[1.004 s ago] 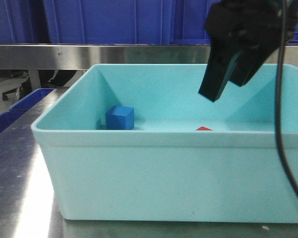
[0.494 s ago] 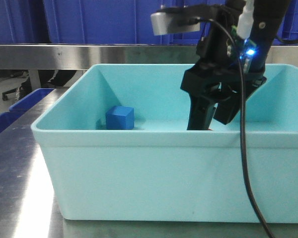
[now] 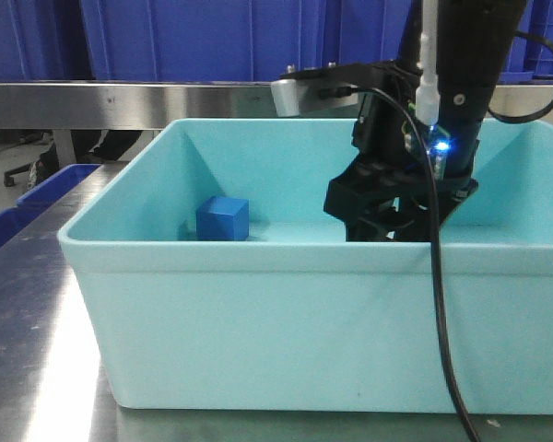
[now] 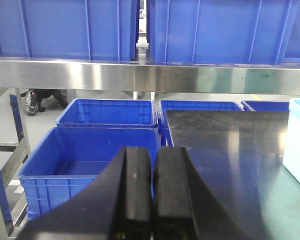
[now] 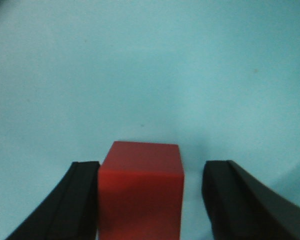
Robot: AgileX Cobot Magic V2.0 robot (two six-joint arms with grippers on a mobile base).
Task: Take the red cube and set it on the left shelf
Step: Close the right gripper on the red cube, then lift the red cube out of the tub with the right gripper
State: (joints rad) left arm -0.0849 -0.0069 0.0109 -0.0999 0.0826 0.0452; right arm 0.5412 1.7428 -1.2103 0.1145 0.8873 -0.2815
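The right tool (image 5: 151, 170), jaws apart, reaches down into the pale turquoise tub (image 3: 258, 256) so that the red cube (image 5: 140, 195), at the bottom centre of its wrist view, lies between them ready for closing, while the left tool (image 4: 152, 167) idles with jaws together.

Red cube (image 5: 140, 192) sits between parted fingers (image 5: 72, 200) on the tub floor (image 5: 140, 75).
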